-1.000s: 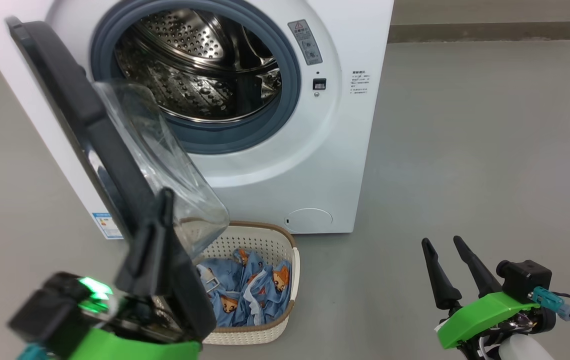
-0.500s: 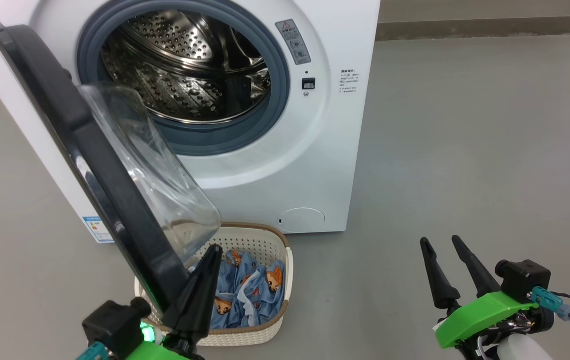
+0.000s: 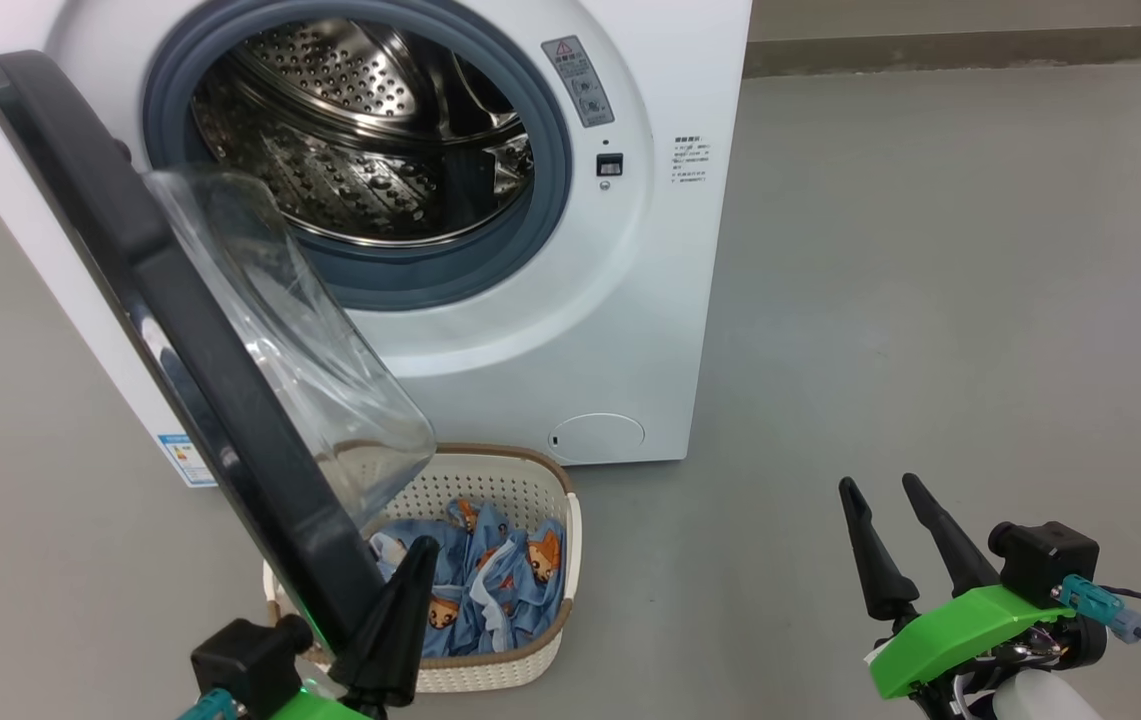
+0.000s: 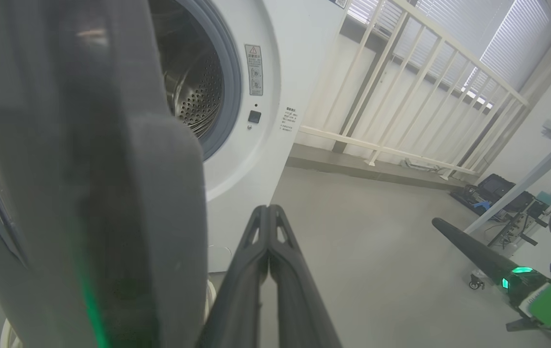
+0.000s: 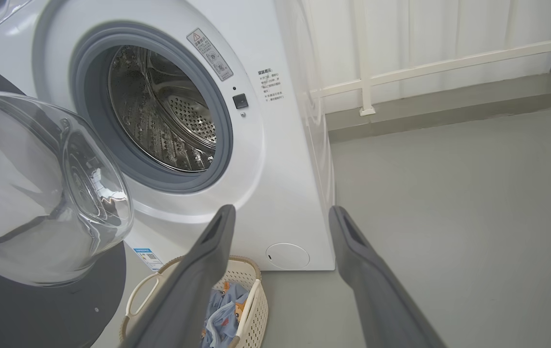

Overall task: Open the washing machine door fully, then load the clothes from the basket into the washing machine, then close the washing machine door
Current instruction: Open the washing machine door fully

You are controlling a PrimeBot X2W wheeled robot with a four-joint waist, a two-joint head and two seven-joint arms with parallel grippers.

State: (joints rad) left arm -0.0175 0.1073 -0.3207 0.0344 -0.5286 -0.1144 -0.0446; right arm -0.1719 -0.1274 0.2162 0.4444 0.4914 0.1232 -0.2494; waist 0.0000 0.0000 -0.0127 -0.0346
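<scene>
Beside the door, the left claw is clenched empty, the right claw released; the door could be left half-open if its edge is missed.

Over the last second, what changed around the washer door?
The left gripper, shut, dropped from high against the washing machine door edge and pulled back. It now sits low beside the door's bottom corner. The whole head view slid slightly left, which is camera motion. Unchanged: door open, right gripper open and idle, clothes in the basket.
</scene>
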